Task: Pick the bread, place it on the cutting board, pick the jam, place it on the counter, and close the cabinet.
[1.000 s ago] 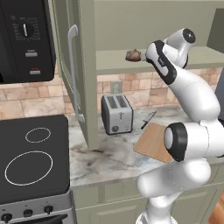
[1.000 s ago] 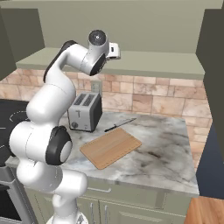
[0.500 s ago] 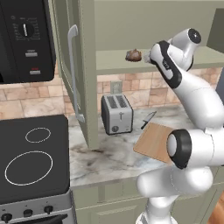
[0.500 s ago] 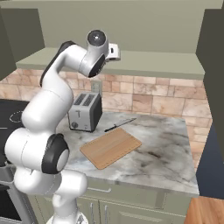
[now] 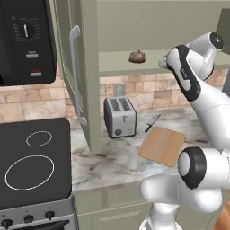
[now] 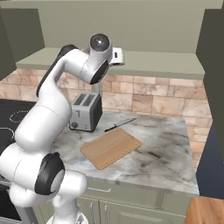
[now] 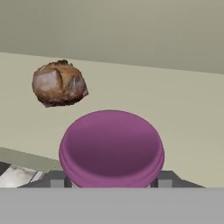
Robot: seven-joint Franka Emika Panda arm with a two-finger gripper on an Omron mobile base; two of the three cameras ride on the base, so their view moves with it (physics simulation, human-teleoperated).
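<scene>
Wooden board (image 5: 161, 146) lies free on the near worktop (image 6: 166, 148), with a knife (image 5: 152, 122) at its far edge and a toaster (image 5: 120, 117) to the left by the wall. Bare stone to the right of the board looks like the easiest landing place for the jar.

Higher up and farther back, the claw (image 7: 111, 180) reaches into the open cabinet (image 5: 83, 67) just above its shelf (image 5: 117, 63). In the hand view the purple jam (image 7: 111, 146) sits between the two fingertips (image 7: 56, 180), which stand wide apart against its sides low under the lid. I read that as a grip on the jam, though the contact itself is mostly hidden at the bottom of the view.

Beyond the jam and to its left, the bread (image 7: 59, 83) rests on the same shelf, apart from the jar, so it has not yet gone to the board.

The step in hand looks like taking the jam out. To do it well:
- Lift only a little, since the shelf is close below and the cabinet's top may be close above.
- Draw straight back towards the near side and keep the jar upright, so it does not swing left into the bread.
- Clear the shelf's front edge fully before lowering.
- Come down right of the board, away from the knife and toaster.
- Let go only once the jar's base is flat on the worktop.

The open door on the left hangs over the worktop, so the descent is best kept right of it.
</scene>
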